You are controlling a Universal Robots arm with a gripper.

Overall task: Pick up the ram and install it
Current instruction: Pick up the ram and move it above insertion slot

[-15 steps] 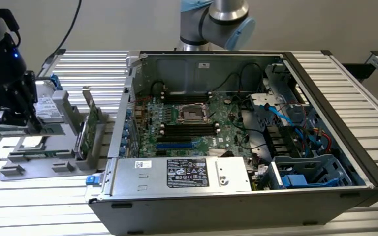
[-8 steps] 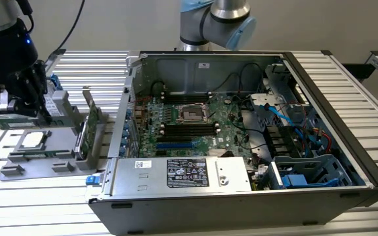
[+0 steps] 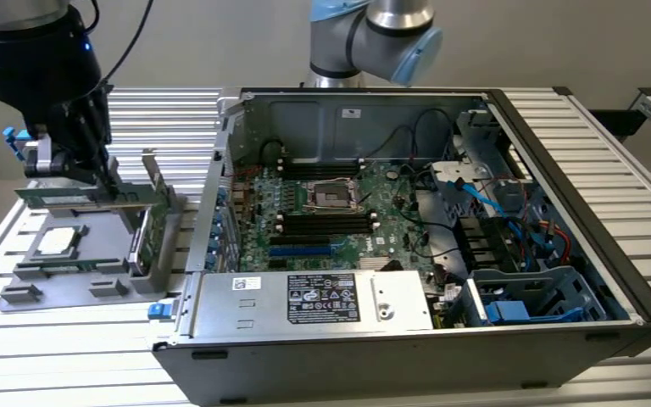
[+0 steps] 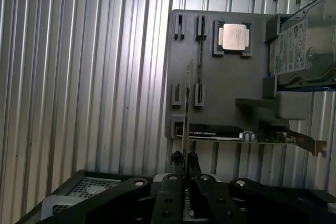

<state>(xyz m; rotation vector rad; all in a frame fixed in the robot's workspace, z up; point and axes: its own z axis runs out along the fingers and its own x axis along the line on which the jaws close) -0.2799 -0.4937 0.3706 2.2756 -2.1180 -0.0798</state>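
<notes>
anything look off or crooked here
Nothing stands out. The claw holds the ram straight over the grey holder; the processor chip lies flat in its pocket and the expansion card stands upright.

A ribbed aluminium table (image 3: 65,373) stands before a plain grey wall (image 3: 224,42).

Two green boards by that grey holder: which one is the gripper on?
The ram, the long narrow stick clamped in the gripper. The wider expansion card with the metal bracket sits apart, untouched.
</notes>
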